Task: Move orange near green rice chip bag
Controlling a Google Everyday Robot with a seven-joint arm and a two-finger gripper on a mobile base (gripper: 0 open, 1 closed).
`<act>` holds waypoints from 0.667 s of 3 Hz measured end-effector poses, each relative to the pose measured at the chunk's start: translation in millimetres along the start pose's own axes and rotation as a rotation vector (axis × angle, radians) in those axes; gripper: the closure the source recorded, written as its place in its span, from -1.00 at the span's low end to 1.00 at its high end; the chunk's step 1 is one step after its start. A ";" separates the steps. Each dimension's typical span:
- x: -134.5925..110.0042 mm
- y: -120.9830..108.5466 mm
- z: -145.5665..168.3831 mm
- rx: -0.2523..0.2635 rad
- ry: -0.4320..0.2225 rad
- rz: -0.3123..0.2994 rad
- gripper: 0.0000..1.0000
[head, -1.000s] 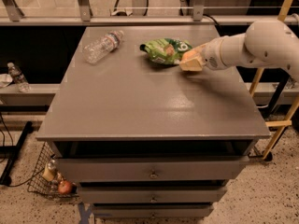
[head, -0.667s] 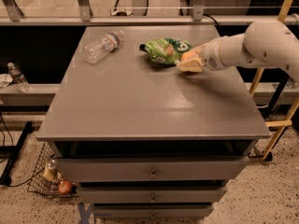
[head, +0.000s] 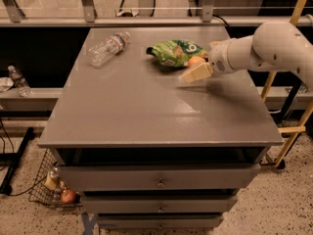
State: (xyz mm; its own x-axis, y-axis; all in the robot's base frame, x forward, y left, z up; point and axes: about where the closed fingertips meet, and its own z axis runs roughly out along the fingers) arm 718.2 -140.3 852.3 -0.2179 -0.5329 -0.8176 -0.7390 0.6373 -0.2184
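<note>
- There, the gripper [head: 193, 72] has eased a touch toward the near side since a second ago. Now the orange [head: 196, 61] peeks out on its far side, where the arm's end covered it before.
- The green rice chip bag [head: 172, 52] hasn't budged: it lies on the far half of the grey table [head: 146, 111], a bit right of the middle.
- The orange sits right at the bag's near right edge, touching it or as good as, with the gripper just on its near side.
- Clamped or let go? Not clamped: the jaws are wide open, though the gripper's tan end lies close against the fruit.
- The white arm [head: 274, 48] reaches in from the right, low over the tabletop.
- On handling, I'd say the orange is firm, fairly light, smooth-skinned and round, so it'll roll if nudged or dropped. Best to hold it across its widest middle, squeezing evenly.
- The bag looks crinkly, soft and nearly weightless; a bump would shove it away.
- A clear water bottle [head: 108, 48] lies on its side at the far left, well apart from all this.
</note>
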 end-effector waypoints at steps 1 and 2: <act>-11.4 -1.9 -18.6 0.042 -0.015 -0.027 -1.00; -24.2 -6.3 -57.6 0.128 -0.038 -0.049 -1.00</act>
State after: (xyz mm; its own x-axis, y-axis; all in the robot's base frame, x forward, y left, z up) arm 691.4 -163.5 904.2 -0.1576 -0.5454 -0.8232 -0.6603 0.6781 -0.3228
